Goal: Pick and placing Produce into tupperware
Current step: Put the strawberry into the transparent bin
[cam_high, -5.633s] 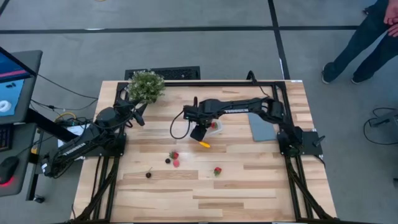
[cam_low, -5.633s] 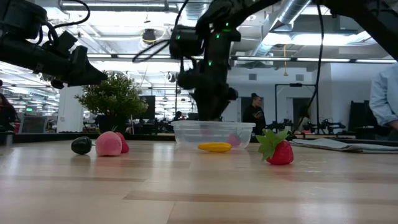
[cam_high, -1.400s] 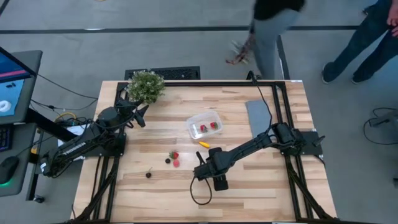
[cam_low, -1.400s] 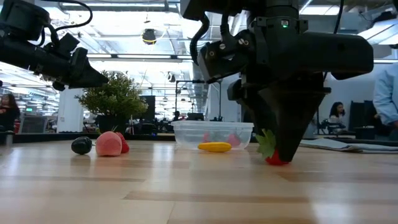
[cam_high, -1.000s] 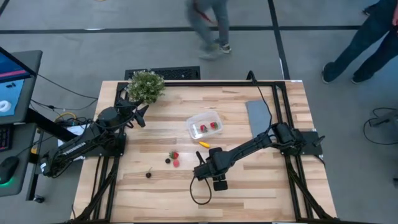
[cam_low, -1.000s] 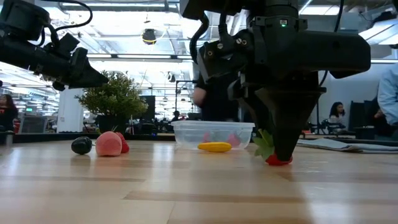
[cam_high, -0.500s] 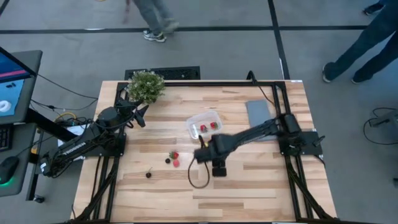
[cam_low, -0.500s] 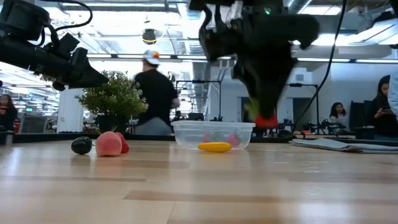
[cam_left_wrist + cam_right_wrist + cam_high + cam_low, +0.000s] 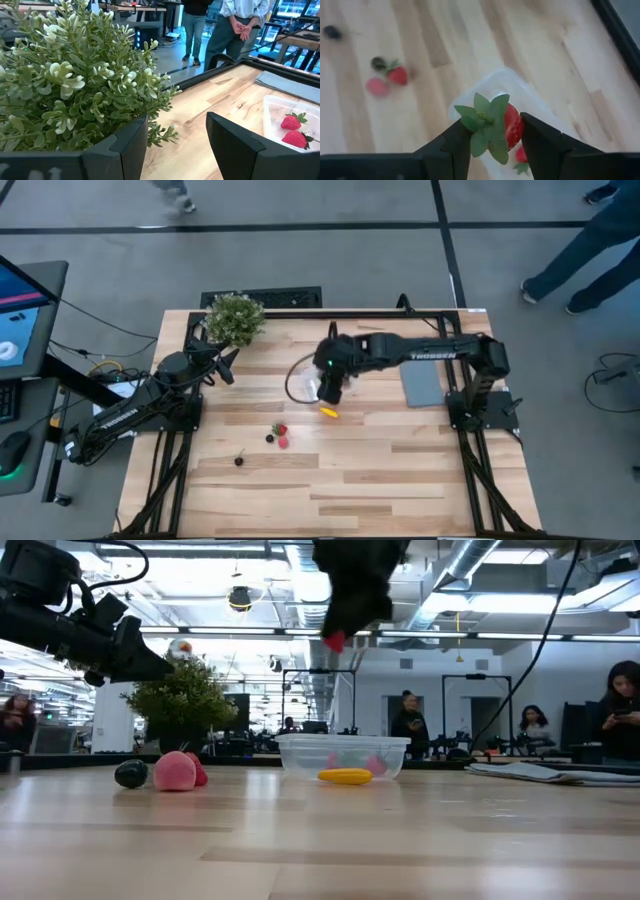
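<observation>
Overhead, the right gripper (image 9: 330,391) hangs above the small clear plastic rectangular tub (image 9: 306,383) near the middle of the wooden counter (image 9: 400,470), presumably lined up to release its load inside. A yellow-orange elongated fruit piece (image 9: 327,411) lies on the counter just at the tub's 5 o'clock. Farther toward 7 o'clock sit a red strawberry with a green top (image 9: 281,430), a pink rounded piece (image 9: 283,443) and a small dark berry (image 9: 269,438), with another dark berry (image 9: 239,461) apart from them. A flat grey rectangular slab (image 9: 420,385) rests at the tub's 3 o'clock. White lettering runs along the right arm, reading TROSSEN. The left arm waits at the counter's 9 o'clock edge, beside the bushy green potted plant (image 9: 235,318).

At counter height, the right gripper is high over the tub (image 9: 342,756), with a bit of red showing at its tip; the yellow piece (image 9: 345,776) lies in front of the tub.

From the left wrist, the left gripper (image 9: 175,145) stands spread and empty, facing the plant (image 9: 75,75); two strawberries (image 9: 292,131) already lie in the tub (image 9: 270,120).

From the right wrist, the gripper (image 9: 492,137) pinches a red strawberry with a leafy green top (image 9: 512,125), held directly over the tub (image 9: 520,92), so I judge a drop is the next step.
</observation>
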Action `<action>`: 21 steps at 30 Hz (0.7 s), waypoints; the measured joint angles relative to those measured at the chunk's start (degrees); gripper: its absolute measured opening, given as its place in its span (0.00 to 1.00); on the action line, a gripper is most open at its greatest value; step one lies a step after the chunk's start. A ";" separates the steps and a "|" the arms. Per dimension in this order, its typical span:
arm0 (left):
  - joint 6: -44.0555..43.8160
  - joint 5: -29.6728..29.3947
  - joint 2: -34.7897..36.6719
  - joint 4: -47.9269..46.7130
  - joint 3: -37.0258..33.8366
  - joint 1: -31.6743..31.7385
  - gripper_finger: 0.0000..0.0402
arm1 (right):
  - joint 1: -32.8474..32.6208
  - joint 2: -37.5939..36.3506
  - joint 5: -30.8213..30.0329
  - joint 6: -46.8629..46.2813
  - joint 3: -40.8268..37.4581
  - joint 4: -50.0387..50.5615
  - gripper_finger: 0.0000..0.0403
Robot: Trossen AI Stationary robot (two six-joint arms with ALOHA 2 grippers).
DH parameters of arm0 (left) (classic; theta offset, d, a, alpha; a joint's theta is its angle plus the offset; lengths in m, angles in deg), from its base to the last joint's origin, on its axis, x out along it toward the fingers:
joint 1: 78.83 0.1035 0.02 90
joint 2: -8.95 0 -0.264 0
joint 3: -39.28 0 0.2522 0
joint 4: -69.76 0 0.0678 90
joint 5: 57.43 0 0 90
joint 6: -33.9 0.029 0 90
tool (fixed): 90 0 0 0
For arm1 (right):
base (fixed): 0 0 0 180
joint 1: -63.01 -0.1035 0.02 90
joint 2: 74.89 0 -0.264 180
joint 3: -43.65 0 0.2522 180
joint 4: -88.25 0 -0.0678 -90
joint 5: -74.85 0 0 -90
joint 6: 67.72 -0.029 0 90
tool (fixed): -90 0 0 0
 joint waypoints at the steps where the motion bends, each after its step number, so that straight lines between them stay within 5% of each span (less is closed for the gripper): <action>1: 0.03 -0.01 -0.07 0.01 0.00 0.01 0.48 | 0.79 0.16 0.08 0.12 -0.10 -0.37 0.45; 21: 0.39 -0.01 -0.77 -0.01 0.00 -0.01 0.48 | 4.51 18.21 7.79 5.49 -0.09 -4.34 0.43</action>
